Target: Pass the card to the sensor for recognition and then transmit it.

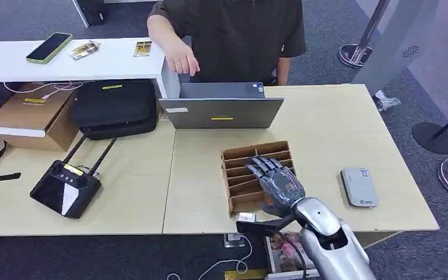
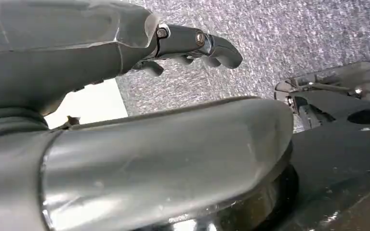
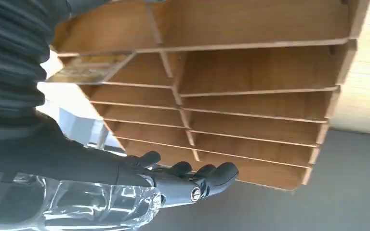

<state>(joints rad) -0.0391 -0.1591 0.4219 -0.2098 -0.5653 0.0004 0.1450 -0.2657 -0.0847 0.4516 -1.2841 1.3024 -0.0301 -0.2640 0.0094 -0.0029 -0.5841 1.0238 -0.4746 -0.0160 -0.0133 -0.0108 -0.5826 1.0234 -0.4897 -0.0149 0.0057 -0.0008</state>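
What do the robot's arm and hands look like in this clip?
The right arm is glossy silver with rounded shells and a black cable at the wrist. The right hand is dark grey, with segmented dark fingers and small round metal pins. The left hand has a smooth grey cover and dark fingers with similar pins.

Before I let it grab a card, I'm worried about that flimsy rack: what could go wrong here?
The right hand hangs over the wooden card rack, which sits loose near the table's front edge; a push could slide or tip it. The thin dividers could snag the fingers. The laptop stands just behind the rack, so an overreach might bump it.
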